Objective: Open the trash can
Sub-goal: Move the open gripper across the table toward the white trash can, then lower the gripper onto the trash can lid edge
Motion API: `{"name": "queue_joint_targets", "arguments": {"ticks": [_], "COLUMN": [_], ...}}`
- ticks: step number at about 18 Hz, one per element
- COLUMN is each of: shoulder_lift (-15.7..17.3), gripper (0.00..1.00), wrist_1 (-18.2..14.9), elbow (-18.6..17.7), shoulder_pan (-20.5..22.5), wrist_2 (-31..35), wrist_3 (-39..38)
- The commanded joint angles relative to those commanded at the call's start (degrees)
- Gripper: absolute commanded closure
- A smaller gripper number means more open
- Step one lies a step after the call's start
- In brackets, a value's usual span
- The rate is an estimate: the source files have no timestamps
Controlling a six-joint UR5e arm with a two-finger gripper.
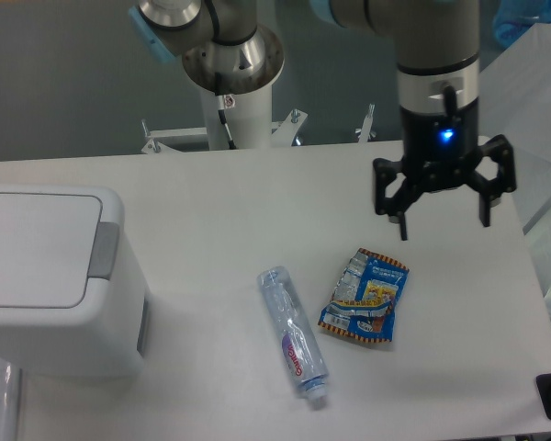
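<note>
The trash can [46, 285] is a large white boxy bin at the left edge of the table. Its flat white lid [32, 248] is down. A grey rectangular push tab [102, 251] sits on the lid's right edge. My gripper [444, 223] hangs above the right part of the table, far to the right of the trash can. Its fingers [402, 223] are spread wide apart and hold nothing.
A crushed clear plastic bottle [293, 335] lies on the table at centre front. A blue and orange snack wrapper [365, 296] lies to its right, below and left of the gripper. The robot's base [232, 73] stands at the back.
</note>
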Motion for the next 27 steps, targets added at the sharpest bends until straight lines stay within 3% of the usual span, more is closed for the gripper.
{"name": "queue_joint_targets", "arguments": {"ticks": [4,8,11,14,27], "shoulder_lift": [2.65,2.21,2.30,2.47,1.77], "gripper": [0.00,0.00,0.00,0.00,0.00], "wrist_1": [-0.18,-0.09,0.18,0.17,0.18], "elbow": [-3.88,-3.71,-3.44,-3.36,-3.80], "shoulder_pan": [-5.44,-10.10,-10.90,-12.13,-17.76], "wrist_2": [0.35,-0.44,-4.12,-6.76,-6.86], "wrist_3": [-6.30,-19.31,-28.28,-29.44,-31.73]}}
